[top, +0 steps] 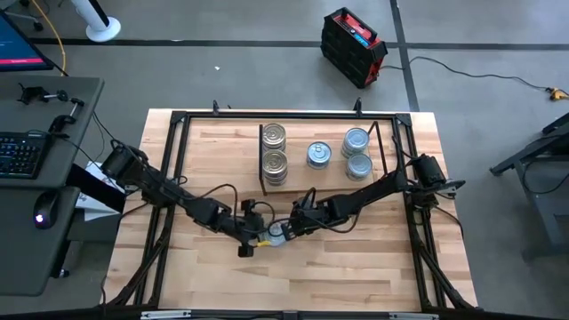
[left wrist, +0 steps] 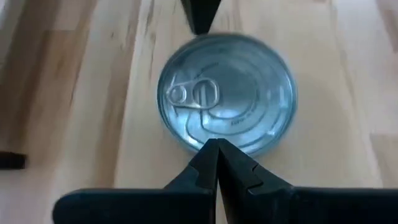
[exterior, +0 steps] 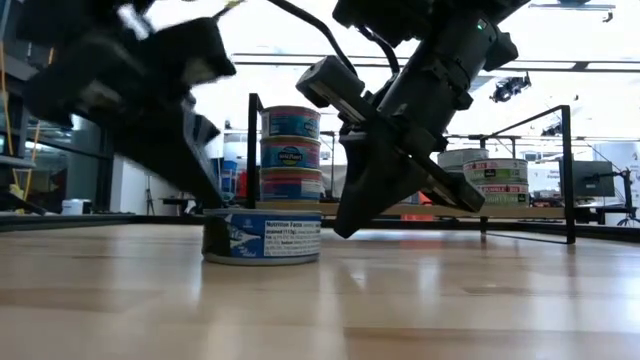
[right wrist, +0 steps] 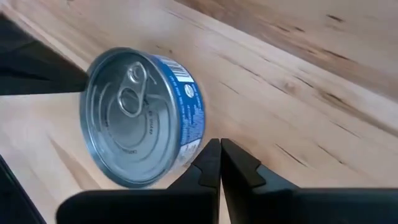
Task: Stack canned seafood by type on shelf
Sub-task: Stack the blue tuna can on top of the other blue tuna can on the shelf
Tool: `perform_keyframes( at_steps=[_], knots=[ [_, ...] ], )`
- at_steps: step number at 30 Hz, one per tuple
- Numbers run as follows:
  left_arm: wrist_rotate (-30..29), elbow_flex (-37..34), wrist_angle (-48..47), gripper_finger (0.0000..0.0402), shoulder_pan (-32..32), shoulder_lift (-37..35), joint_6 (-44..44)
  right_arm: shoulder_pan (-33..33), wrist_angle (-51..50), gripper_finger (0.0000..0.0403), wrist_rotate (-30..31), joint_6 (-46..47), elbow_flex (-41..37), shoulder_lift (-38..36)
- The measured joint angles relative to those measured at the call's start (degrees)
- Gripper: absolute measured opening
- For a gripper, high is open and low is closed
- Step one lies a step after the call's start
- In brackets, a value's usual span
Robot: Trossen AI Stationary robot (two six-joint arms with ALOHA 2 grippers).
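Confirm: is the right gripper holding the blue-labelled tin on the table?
No: the right gripper is shut on nothing, its fingertips pressed together beside the tin, which sits free on the table.

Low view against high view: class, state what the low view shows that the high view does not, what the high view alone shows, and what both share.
Only the low view shows the blue label with its nutrition panel on the side of the lone tin, and that a stack on the shelf is three tins high. Only the high view shows the shelf's layout from above: two gold-lidded stacks, three silver-lidded ones, plus a keyboard. Both show the left gripper and the shut right gripper flanking that tin on the table.
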Motion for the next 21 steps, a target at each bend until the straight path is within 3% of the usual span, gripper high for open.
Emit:
perform_keyframes(
  at_steps=[5,21],
  knots=[
    [0.3,-4.0,8.0,0.0000,-0.8,0.0,-5.8,0.0,0.0,0.0000,0.0,-0.4,0.0,0.0],
    [-3.7,-4.1,10.2,0.0000,-4.1,0.8,-3.5,0.8,0.6,0.0000,-0.4,3.1,0.0,0.0]
  ],
)
